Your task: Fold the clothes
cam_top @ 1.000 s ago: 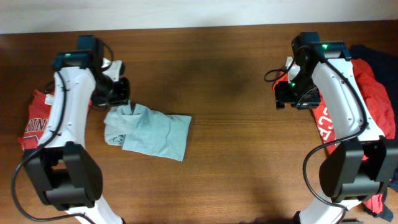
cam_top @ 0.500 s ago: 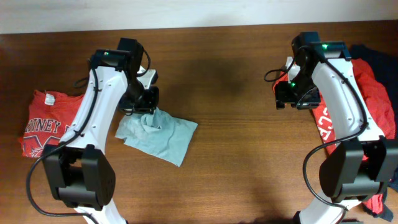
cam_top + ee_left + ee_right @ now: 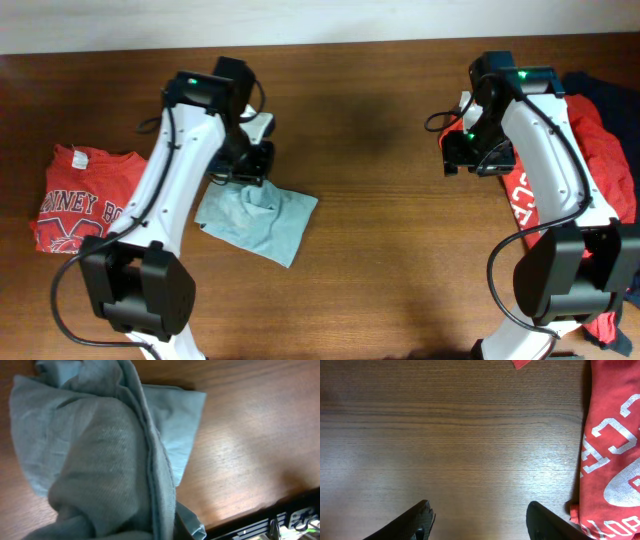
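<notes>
The blue shirt (image 3: 258, 222) lay left of centre on the table (image 3: 380, 290), a crumpled, roughly four-sided slab of pale grey-blue cotton, its far edge peaked up under the left claw (image 3: 252, 172); that claw was closed, and the left wrist view, filled with bunched cloth rising toward the lens, made it look pinched on a fold of this shirt, though fabric hid the fingers themselves; the knit showed a fine matte weave, a raised seam running down the hanging ridge, and soft rounded creases rather than sharp ones; such cloth would likely be light, limp and without any stiffness, so it would sag and drape from any single hold, slide easily over the smooth, glossy wood grain, and take no harm from handling; a hold at a hem, shoulder seam or corner, through one layer if possible, would probably spread it better than a grab in the bunched middle; the right claw (image 3: 479, 516) hung empty, fingers spread, above bare wood on the right, just beside the right red shirt (image 3: 615, 450) with its white print; a navy shirt (image 3: 600, 85) showed beyond that at the far right; the left red shirt (image 3: 85, 205), with white lettering, lay fairly flat at the left edge, apart from the blue one.
</notes>
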